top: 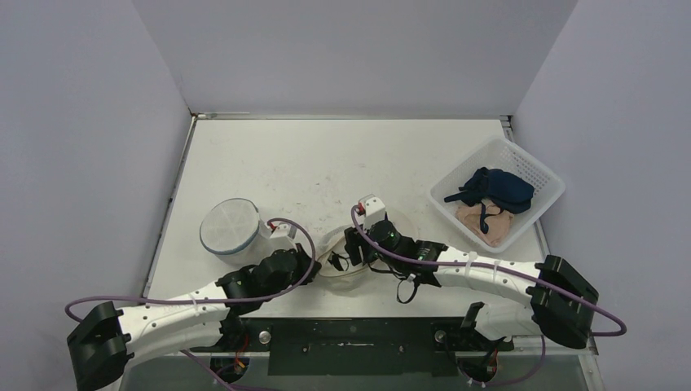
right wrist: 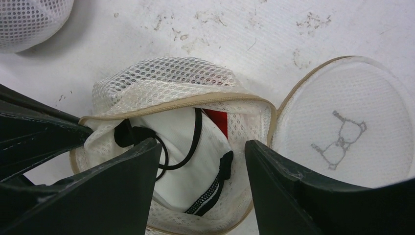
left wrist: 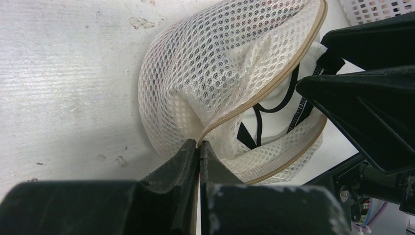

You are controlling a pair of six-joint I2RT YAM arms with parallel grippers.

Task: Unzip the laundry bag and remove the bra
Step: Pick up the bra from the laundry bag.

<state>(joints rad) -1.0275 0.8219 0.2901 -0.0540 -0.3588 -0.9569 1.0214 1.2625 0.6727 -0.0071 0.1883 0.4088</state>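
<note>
Top external, from the left: a round zipped mesh pouch (top: 231, 226) on the tabletop (top: 326, 155), just beside the left arm (top: 261, 281). Then the left jaws, pressed together on the near-left edge of the laundry bag (top: 346, 273), itself lying near the middle of the front edge, between the two wrists.

From the left wrist, closer: black fingers (left wrist: 176, 166) shut with no gap, pinching the beige zip tape (left wrist: 274, 84) at the end of the bag's opening. Bag unzipped, mouth gaping, upper mesh wall standing up off the surface in a dome. Inside the mouth, the bra (left wrist: 258, 122): white cloth with thin black straps, wholly within the bag.

From the right wrist: same opening from above, with white cloth, a looped black strap (right wrist: 195, 139) and a patch of red deeper in. Round flap (right wrist: 342, 132) with a grey bra emblem lying flat just beside the opening, joined to the bag along the zip. Right jaws held wide apart above the mouth, one finger (right wrist: 303, 191) over the seam between bag and flap, the other over the bag's left rim, clamped on nothing. Contact with the mesh impossible to tell.

Farther right in the top external view, well apart from the bag: a white lattice basket (top: 534, 167) near the right wall, holding a dark blue garment (top: 499, 187) on top of a pale pink one (top: 487, 221).
</note>
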